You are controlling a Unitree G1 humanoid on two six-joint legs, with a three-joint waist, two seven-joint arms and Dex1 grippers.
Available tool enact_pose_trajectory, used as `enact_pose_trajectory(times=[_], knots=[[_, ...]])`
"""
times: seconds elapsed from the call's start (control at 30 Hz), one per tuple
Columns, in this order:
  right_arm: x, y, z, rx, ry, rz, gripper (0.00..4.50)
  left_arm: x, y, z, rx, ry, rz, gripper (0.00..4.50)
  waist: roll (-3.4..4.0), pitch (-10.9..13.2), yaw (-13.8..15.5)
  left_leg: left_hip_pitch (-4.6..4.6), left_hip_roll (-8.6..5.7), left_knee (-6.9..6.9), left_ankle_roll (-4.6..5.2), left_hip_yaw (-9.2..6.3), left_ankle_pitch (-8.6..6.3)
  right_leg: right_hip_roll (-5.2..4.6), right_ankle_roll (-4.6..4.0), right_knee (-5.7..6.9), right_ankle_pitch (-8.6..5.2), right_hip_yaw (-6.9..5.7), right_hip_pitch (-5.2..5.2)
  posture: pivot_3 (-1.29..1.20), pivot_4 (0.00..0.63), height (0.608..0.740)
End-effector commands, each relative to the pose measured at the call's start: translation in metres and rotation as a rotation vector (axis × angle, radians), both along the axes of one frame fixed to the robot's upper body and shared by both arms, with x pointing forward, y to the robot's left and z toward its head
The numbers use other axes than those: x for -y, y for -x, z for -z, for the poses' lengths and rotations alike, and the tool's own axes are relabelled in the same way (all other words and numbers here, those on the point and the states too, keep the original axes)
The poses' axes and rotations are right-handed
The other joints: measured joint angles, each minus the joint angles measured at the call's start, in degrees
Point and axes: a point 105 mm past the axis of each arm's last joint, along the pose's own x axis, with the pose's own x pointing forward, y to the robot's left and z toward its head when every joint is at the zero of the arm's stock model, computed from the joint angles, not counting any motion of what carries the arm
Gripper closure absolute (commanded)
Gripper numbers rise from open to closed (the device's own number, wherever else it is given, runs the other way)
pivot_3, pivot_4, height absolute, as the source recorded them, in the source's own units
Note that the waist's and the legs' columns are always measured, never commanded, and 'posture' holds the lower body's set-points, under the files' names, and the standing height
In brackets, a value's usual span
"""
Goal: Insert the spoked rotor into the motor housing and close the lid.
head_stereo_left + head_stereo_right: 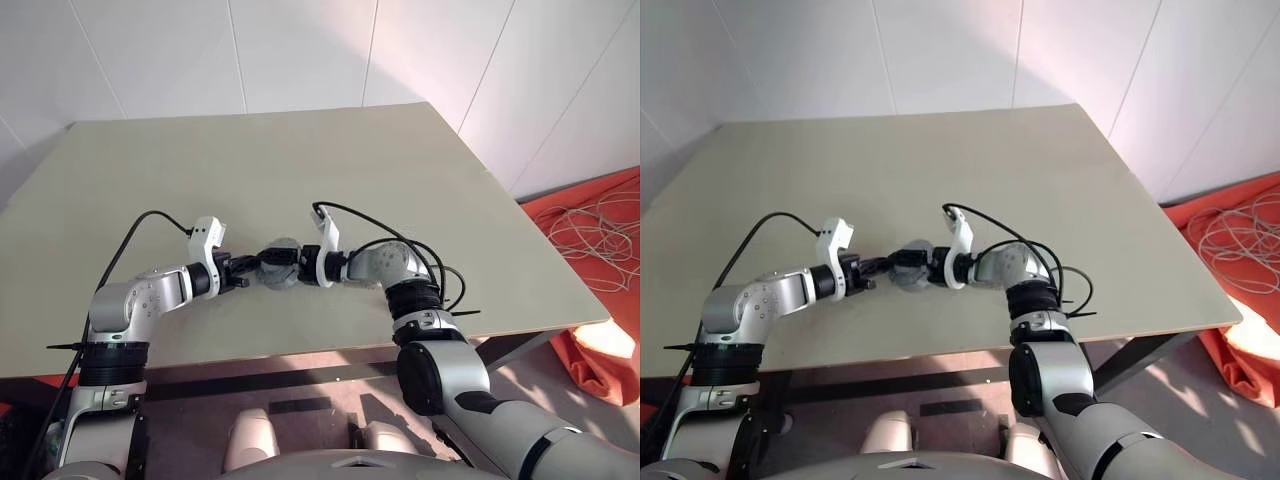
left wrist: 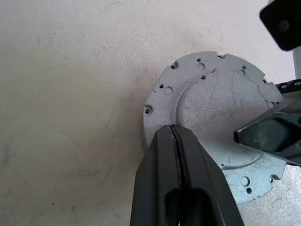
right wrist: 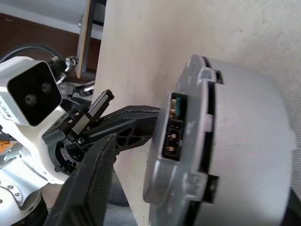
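The left fingers (image 2: pixel 175 134) are pressed tight together, with no gap between them. Their tips lie against the flat grey face of the housing (image 2: pixel 214 101). I cannot tell if they pinch its rim or only press on it.

The right fingers (image 1: pixel 297 262) are spread wide on both sides of the housing. One black finger (image 3: pixel 89 188) stands near the housing's flat end. The other finger is mostly hidden behind the round body, and they do not squeeze it yet.

The housing is a round grey metal can. It sits in the middle of the desk (image 1: pixel 300 160), near the front, right between the two sets of fingers. It stands upright, with its flat plate facing up. That plate has small round holes near its edge. On the side of the housing there is a small dark plug hole (image 3: pixel 170 139).

The left fingers reach in from the robot's left, and the right fingers reach in from the right. They almost meet at the housing. Each wrist has a white block on it with a black cable.

The desk is wide and pale. White walls stand behind it. On the floor to the right lie an orange cloth (image 1: pixel 600 230) and a heap of thin white cord (image 1: pixel 598 228).
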Motion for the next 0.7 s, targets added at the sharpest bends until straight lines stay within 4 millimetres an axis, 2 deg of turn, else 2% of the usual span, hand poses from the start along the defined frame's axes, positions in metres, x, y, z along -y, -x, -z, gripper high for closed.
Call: enact_pose_trajectory(times=[0.03,0.1,0.13,0.33,0.7], knots=[[-0.011,-0.007,-0.026,0.078,-0.061,-0.019,1.66,0.009,0.001,0.0,-0.005,0.004,0.035,4.5,0.0,0.0,0.01,0.0,0.0,0.0,0.0,0.0,0.0,0.0,0.0,0.0,0.0,-0.01,0.01,0.0,0.0,0.74],[-0.011,-0.008,-0.026,0.084,-0.052,-0.015,2.29,0.009,0.0,0.0,-0.003,0.003,0.035,4.5,0.0,0.0,0.06,0.0,-0.01,0.0,0.0,0.0,0.0,-0.01,0.0,0.0,0.0,-0.01,0.01,0.0,0.0,0.74],[-0.01,-0.009,-0.025,0.087,-0.048,-0.012,2.33,0.009,0.0,0.0,-0.002,0.003,0.035,4.5,-0.01,0.0,0.08,0.0,-0.01,0.0,0.0,0.0,0.0,-0.02,0.0,0.0,0.0,-0.01,0.01,0.0,0.0,0.74],[0.001,-0.018,-0.023,0.088,-0.038,0.039,2.33,0.009,0.0,0.0,0.001,0.001,0.037,4.5,-0.01,0.0,0.12,0.01,-0.01,0.0,-0.01,0.0,0.01,-0.01,-0.01,0.01,-0.01,-0.01,0.02,0.0,0.0,0.74],[0.009,-0.028,-0.024,0.07,-0.054,0.1,2.37,0.007,-0.003,-0.003,0.024,0.002,0.028,4.5,0.0,0.0,0.2,0.02,-0.01,0.03,-0.07,0.0,0.05,-0.02,-0.1,0.08,-0.05,-0.01,0.04,0.0,0.0,0.74]])
